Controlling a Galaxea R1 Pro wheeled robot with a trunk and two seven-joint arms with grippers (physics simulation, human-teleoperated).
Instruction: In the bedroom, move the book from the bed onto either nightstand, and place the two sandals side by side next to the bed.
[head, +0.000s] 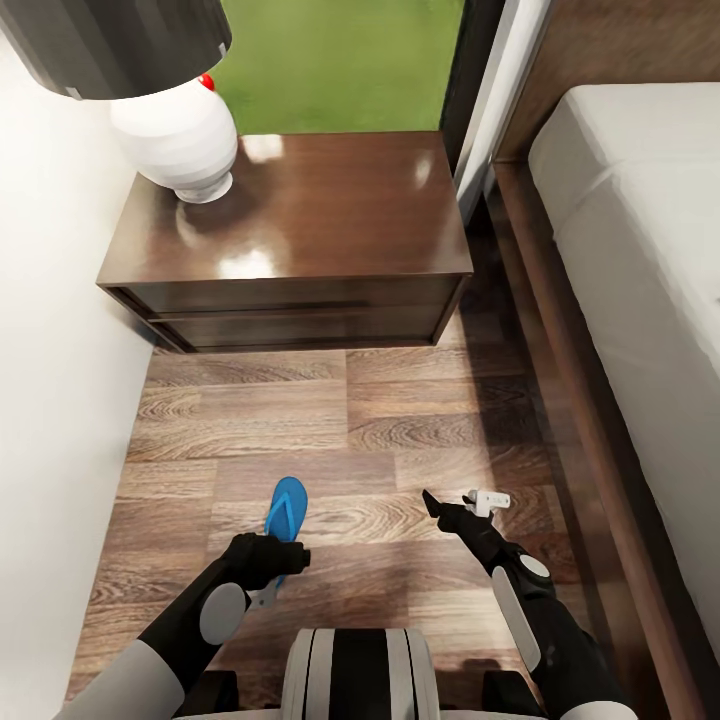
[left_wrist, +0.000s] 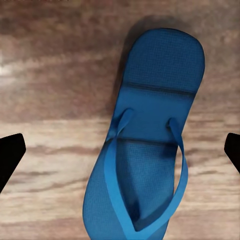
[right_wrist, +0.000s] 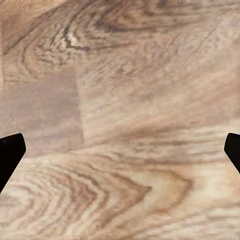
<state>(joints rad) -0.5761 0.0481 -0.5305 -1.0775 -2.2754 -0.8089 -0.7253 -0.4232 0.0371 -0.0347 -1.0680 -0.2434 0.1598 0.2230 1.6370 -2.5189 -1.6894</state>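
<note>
Sandal flat on wood-plank floor.

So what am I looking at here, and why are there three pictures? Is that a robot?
Yes, it's a robot in a computer-made bedroom. The big picture comes from a camera on its head, looking down at its two arms. The other two come from cameras by each pincer. The left pincer hangs open over a blue sandal lying on the wood floor. The right pincer is open too, with just floor under it. Neither holds anything. Ahead stands a brown nightstand with a white lamp on it. The bed is on the right.
</note>
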